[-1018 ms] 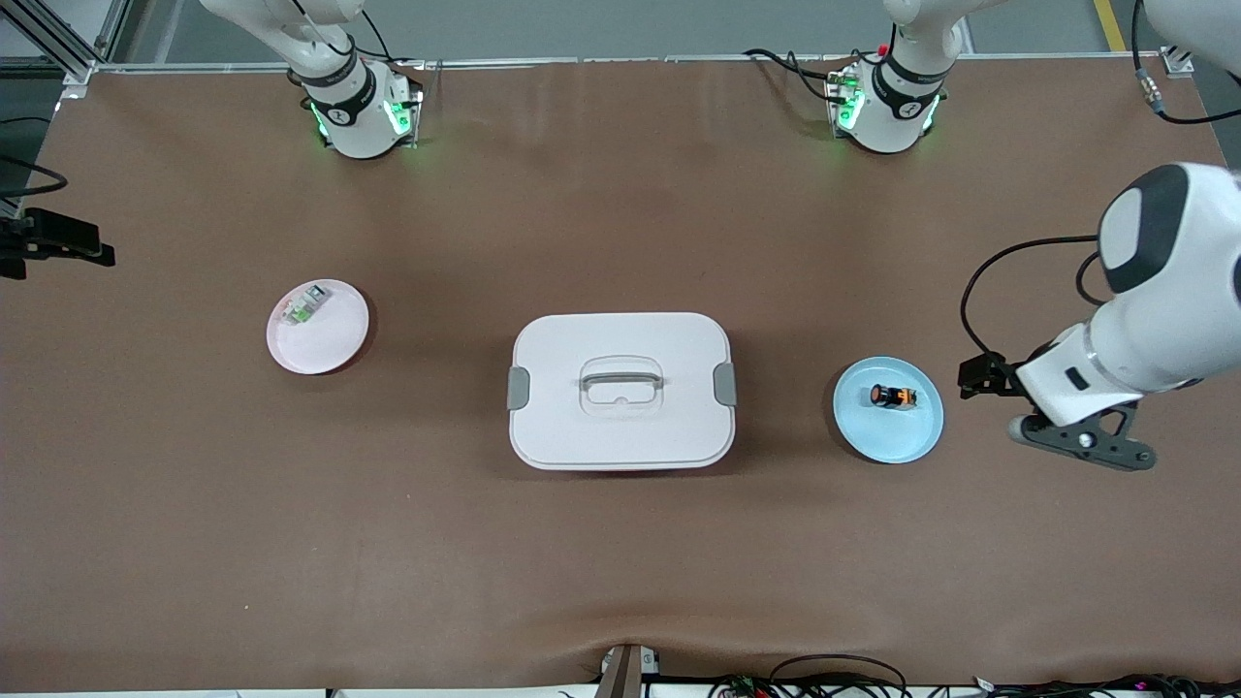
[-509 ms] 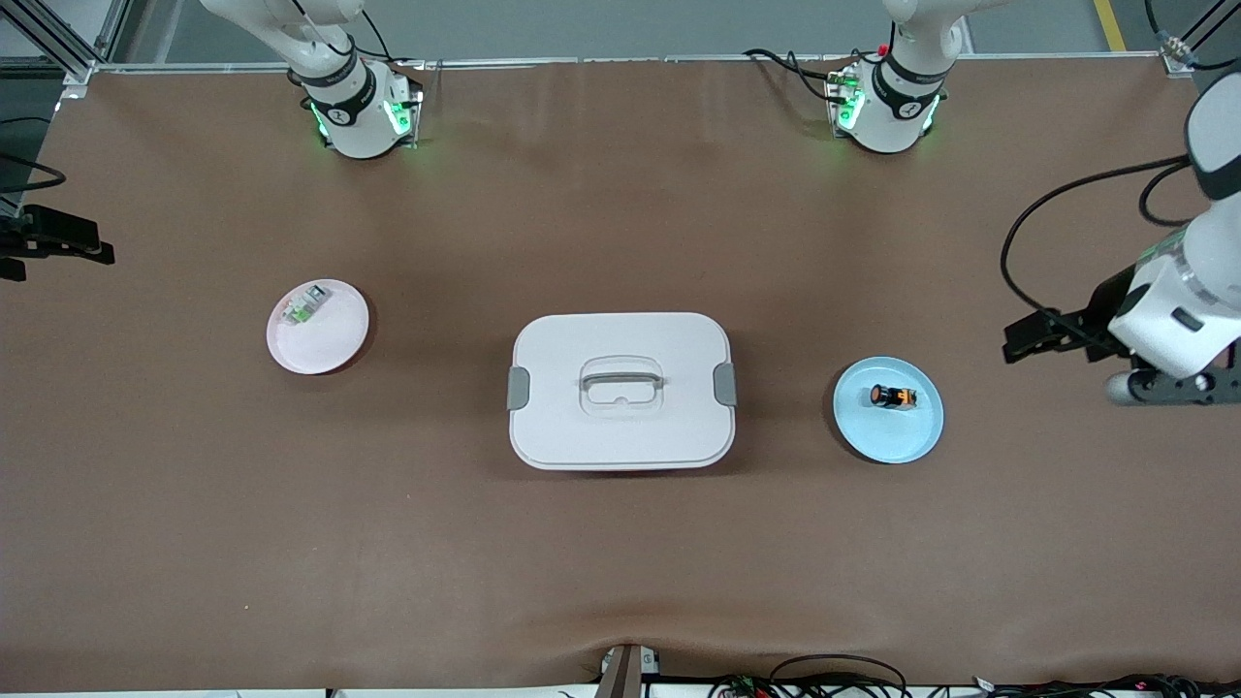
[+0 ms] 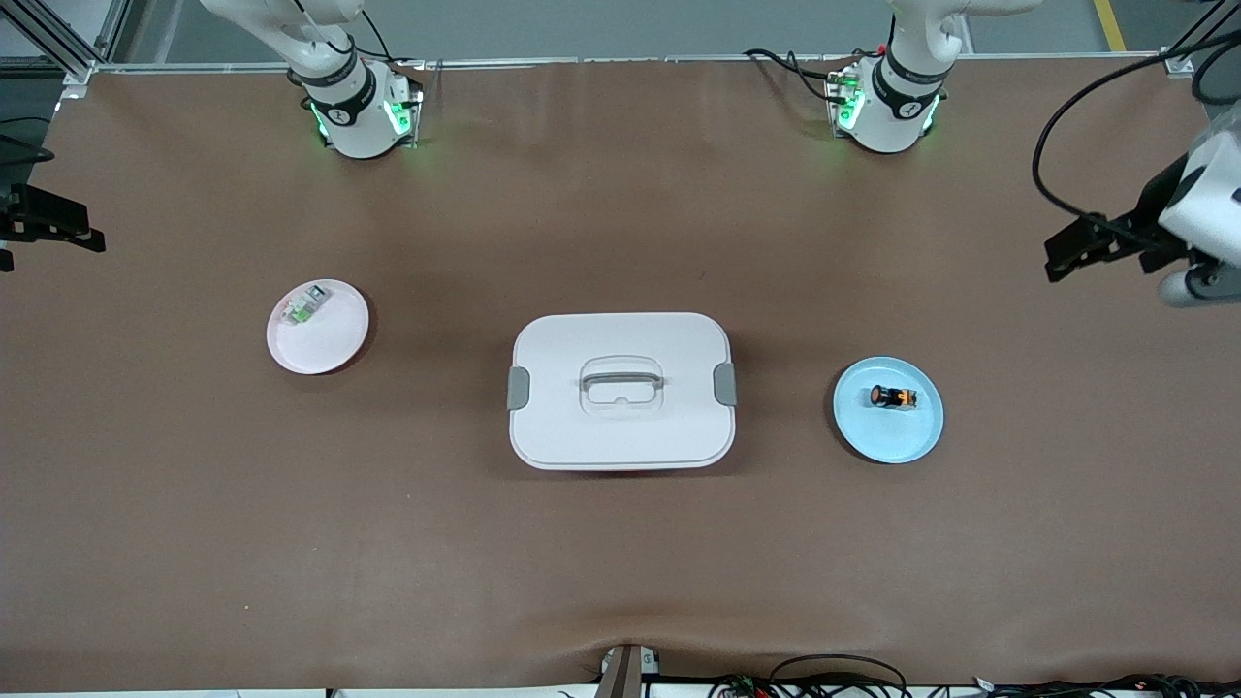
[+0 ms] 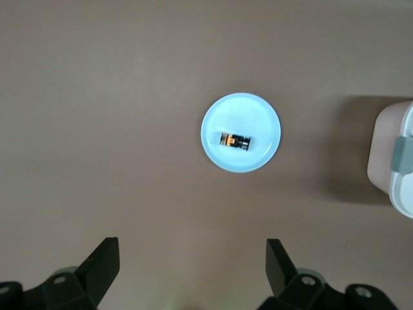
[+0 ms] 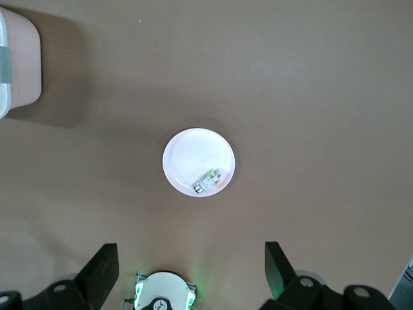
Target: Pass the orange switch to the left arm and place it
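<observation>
Orange switch (image 3: 892,396) is lying unpicked near the desk's left-arm edge, and I'm steering the spread left end effector (image 4: 192,274) up and away from it while the spread right end effector (image 5: 191,271) is waiting.

My brown table (image 3: 620,562), a white box (image 3: 620,390) lying at its middle, a pink plate (image 3: 318,327) toward my right arm's end, a blue plate (image 3: 888,410) toward my left arm's end, all three well apart.

A robotics lab: brown-covered table (image 3: 620,562), aluminium framing (image 3: 58,39), loose cables (image 3: 834,674).
</observation>
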`<action>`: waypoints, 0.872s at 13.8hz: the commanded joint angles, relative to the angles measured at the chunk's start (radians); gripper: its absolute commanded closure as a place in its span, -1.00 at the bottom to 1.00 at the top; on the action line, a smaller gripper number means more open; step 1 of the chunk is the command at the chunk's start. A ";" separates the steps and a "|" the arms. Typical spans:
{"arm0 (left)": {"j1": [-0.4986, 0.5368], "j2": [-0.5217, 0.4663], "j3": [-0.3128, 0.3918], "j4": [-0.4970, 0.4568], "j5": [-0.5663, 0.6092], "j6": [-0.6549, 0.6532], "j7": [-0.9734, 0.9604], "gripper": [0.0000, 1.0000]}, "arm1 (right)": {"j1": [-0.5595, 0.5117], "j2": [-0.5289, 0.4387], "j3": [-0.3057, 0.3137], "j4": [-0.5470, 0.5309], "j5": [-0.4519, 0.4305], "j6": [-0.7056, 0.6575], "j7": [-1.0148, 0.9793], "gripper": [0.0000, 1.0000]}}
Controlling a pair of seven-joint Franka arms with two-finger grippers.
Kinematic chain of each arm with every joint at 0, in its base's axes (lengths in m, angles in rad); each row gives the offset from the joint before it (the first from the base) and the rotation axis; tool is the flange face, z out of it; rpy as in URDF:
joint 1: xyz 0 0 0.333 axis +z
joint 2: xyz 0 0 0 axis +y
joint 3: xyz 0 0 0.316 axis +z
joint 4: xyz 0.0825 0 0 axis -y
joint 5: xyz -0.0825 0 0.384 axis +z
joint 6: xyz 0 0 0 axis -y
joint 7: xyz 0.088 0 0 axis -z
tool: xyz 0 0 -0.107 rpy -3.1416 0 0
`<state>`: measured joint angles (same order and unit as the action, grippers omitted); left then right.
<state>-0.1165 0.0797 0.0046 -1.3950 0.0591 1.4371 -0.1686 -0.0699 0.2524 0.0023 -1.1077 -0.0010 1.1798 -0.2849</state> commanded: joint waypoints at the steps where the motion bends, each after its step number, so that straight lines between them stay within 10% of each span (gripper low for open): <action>1: -0.043 -0.082 0.035 -0.082 -0.018 -0.003 0.001 -1.00 | 0.015 -0.024 -0.001 -0.020 0.013 0.018 -0.010 -1.00; 12: -0.002 -0.232 0.014 -0.243 -0.076 0.080 0.006 -1.00 | 0.071 -0.211 -0.064 -0.314 0.015 0.208 -0.007 -1.00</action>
<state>-0.1327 -0.1235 0.0282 -1.6100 0.0036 1.4993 -0.1686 -0.0149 0.0848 -0.0367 -1.3723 0.0033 1.3663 -0.2855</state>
